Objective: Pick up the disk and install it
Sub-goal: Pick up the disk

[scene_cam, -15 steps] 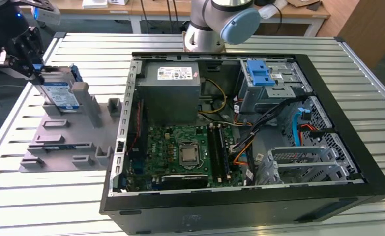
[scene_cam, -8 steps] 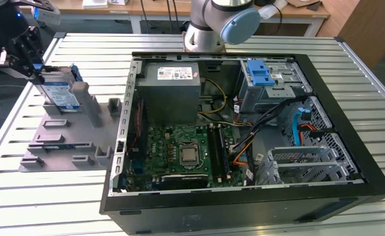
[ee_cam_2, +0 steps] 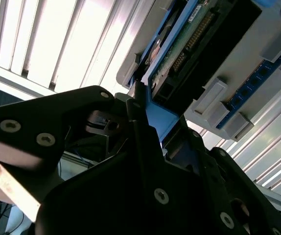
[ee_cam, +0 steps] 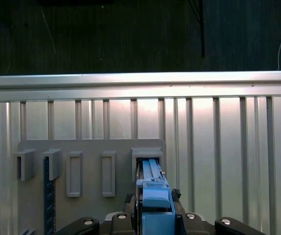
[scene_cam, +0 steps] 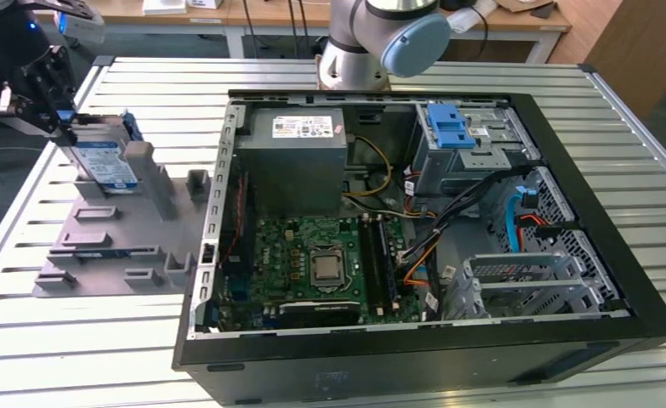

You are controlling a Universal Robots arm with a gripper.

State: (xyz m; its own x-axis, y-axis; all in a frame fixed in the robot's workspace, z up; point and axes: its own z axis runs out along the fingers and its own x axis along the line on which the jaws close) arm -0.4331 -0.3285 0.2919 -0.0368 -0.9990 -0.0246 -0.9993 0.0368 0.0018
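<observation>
Item: disk (scene_cam: 104,161), silver hard drive with white-and-blue label and blue side rails. Location: upper left of the exterior view, stood on edge in a slot of the grey fixture plate (scene_cam: 105,246), which is laid on the slatted metal table (scene_cam: 83,348). End effector: the gripper (scene_cam: 60,126) is placed at the disk's upper edge. In both wrist views a blue rail (ee_cam: 152,193) is seen clamped between the dark fingers (ee_cam_2: 135,112), so the grip is judged closed on the disk. The drive's lower end is seated in the fixture's pocket (ee_cam: 148,155), and no lift can be made out. Destination: the open computer case (scene_cam: 424,361), at the centre and right of the exterior view, well apart from the disk. A blue-latched drive cage (scene_cam: 452,127) is seen at its upper right, beside the grey power supply (scene_cam: 298,153). Status: grasp judged made; pick-up not completed; installation in the case not yet begun.
</observation>
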